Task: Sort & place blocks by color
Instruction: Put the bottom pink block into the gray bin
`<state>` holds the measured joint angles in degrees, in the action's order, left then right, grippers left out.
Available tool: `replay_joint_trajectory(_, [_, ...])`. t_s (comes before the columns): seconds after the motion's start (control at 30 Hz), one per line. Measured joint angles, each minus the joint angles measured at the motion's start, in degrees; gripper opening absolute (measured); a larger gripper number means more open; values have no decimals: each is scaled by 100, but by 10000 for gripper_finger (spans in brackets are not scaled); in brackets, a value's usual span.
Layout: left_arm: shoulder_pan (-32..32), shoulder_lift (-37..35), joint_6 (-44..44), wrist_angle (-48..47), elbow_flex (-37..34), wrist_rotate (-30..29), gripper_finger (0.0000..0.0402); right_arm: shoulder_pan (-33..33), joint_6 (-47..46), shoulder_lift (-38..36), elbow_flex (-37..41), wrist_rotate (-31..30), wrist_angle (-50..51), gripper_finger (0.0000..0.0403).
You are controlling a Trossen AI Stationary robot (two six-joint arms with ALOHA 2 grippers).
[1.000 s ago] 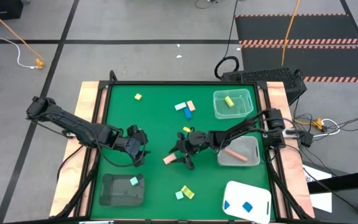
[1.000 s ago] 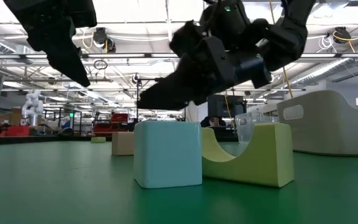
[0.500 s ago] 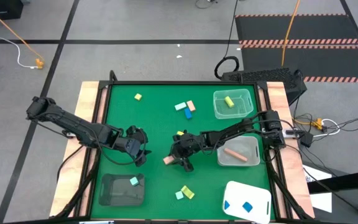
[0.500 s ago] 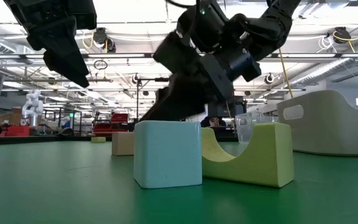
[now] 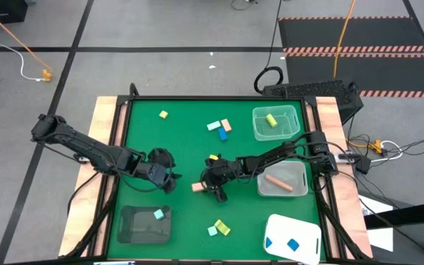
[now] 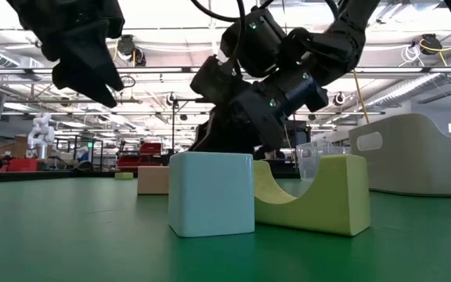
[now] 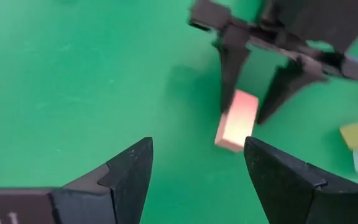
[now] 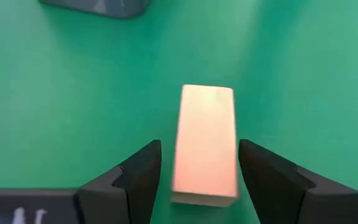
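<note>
Near the middle of the green bench (image 5: 135, 132), the right gripper (image 8: 199, 163) has its 2 fingers (image 8: 138, 174) spread apart on either side of a tan-pink bar (image 8: 204, 143), which lies flat on the mat and does not look clamped yet; in the high view the same bar (image 5: 198, 187) sits just beside the gripper's tip. The step in hand looks like the pick of this bar, probably for the light grey tray (image 5: 300, 193) that already holds a similar pink piece (image 5: 277, 181). To do it well, the gripper should settle low enough that the fingers meet the bar's long sides squarely, centred along its length, then close evenly so the bar does not twist or skid on the mat. The lift should go straight up before swinging toward the tray. The left gripper (image 7: 197, 177) hangs close by with its fingers also spread and nothing between them, looking straight at the bar, so the right arm's path needs to stay clear of it.
</note>
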<state>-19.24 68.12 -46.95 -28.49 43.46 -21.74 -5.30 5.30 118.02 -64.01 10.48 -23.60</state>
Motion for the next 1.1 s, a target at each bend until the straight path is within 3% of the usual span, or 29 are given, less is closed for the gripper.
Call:
replay_joint_trajectory(0.23, [4, 0, -223, 456, 0, -493, 253, -2, -499, 2, 0, -479, 30, 191])
replay_joint_trajectory(0.43, [4, 0, -403, 925, 0, -878, 253, -8, -1286, -6, 0, -442, 64, 112])
replay_joint_trajectory(0.67, [-7, 0, -638, 1274, 0, -896, 253, -116, -1654, -386, 2, -293, 468, 112])
replay_joint_trajectory(0.93, [-7, 0, -873, 1230, 0, -937, 253, -114, -1663, -1546, 2, -316, 1908, 112])
replay_joint_trajectory(1.1, [-7, 0, -882, 1230, 0, -940, 253, -119, -1881, -2493, 0, -330, 3563, 112])
